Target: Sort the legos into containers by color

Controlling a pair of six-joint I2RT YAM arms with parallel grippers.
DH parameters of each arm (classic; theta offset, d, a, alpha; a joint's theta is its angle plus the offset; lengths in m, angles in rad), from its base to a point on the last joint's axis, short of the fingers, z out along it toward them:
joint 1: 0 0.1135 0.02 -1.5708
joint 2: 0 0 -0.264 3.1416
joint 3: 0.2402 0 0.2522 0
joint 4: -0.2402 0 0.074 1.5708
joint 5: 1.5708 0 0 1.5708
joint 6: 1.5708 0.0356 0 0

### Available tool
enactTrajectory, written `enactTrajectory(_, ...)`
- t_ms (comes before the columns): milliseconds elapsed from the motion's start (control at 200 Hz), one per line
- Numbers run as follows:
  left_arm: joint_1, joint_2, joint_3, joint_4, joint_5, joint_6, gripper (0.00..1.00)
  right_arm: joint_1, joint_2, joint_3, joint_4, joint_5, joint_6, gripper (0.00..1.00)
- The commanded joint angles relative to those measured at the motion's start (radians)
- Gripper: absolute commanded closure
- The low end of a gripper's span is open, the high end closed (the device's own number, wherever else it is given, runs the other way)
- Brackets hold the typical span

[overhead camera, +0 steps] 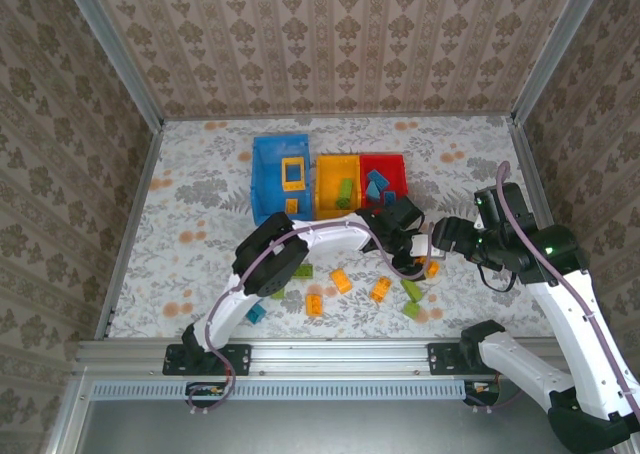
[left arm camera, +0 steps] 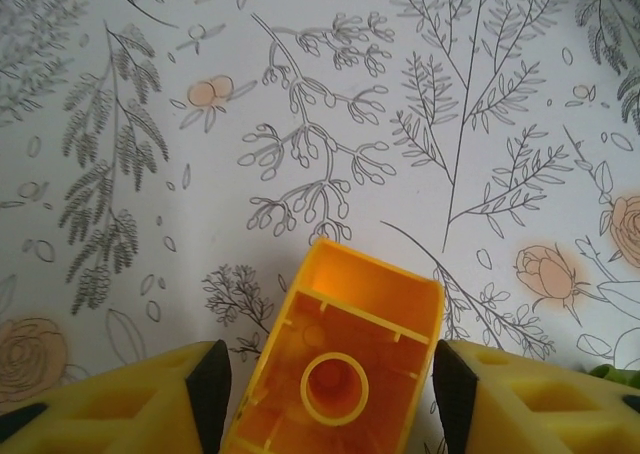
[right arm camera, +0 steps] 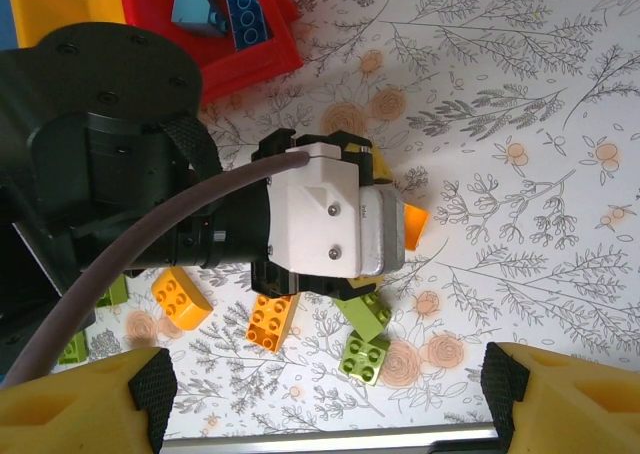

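An orange brick (left arm camera: 335,364) lies hollow side up between the black pads (left arm camera: 212,394) of my left gripper (left arm camera: 330,359), which is closing on it just above the floral tabletop. From above, the left gripper (overhead camera: 425,258) is stretched far to the right, in front of the red bin (overhead camera: 400,164). My right gripper (overhead camera: 445,236) hovers open just beside it, and its fingers (right arm camera: 150,394) hold nothing. The blue bin (overhead camera: 262,179) holds a yellow frame (overhead camera: 293,172), the yellow bin (overhead camera: 325,184) a green brick (overhead camera: 344,192), and the red bin blue bricks (right arm camera: 215,9).
Loose orange bricks (overhead camera: 341,280) and green bricks (overhead camera: 411,300) lie in front of the bins, with one blue brick (overhead camera: 256,314) at the near left. Under the left wrist lie an orange brick (right arm camera: 272,321) and two green ones (right arm camera: 364,357). The table's front rail (right arm camera: 300,439) is close.
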Motion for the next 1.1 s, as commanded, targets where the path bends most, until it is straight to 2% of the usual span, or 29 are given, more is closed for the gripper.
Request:
enactTrajectory(0, -0.015, 0.024, 0.026, -0.031, -0.023, -0.030, 0.46, -0.001, -0.012, -0.004, -0.001, -0.048, 0.022, 0.17)
enactTrajectory(75, -0.015, 0.027, 0.026, -0.030, -0.033, -0.039, 0.49, -0.001, -0.014, -0.005, 0.000, -0.049, 0.024, 0.17)
enactTrajectory(255, -0.016, 0.021, 0.033, -0.019, -0.055, -0.061, 0.64, 0.000, -0.016, -0.008, 0.002, -0.048, 0.024, 0.17)
enactTrajectory(420, -0.011, -0.033, 0.010, 0.038, -0.117, -0.115, 0.69, 0.000, -0.010, 0.003, 0.015, -0.049, 0.004, 0.18)
enactTrajectory(610, 0.026, -0.252, -0.164, 0.175, -0.246, -0.256, 0.70, 0.000, 0.013, 0.053, 0.069, -0.057, -0.048, 0.18)
enactTrajectory(720, 0.056, -0.416, -0.291, 0.188, -0.337, -0.346, 0.70, 0.001, 0.042, 0.078, 0.124, -0.075, -0.072, 0.19)
enactTrajectory(905, 0.153, -0.672, -0.482, 0.072, -0.490, -0.518, 0.70, 0.024, 0.117, 0.076, 0.254, -0.128, -0.097, 0.22)
enactTrajectory(1030, 0.274, -0.793, -0.527, -0.119, -0.586, -0.688, 0.70, 0.133, 0.203, 0.089, 0.343, -0.117, -0.113, 0.22)
enactTrajectory(1095, 0.355, -0.820, -0.519, -0.243, -0.636, -0.769, 0.74, 0.205, 0.259, 0.107, 0.382, -0.096, -0.117, 0.22)
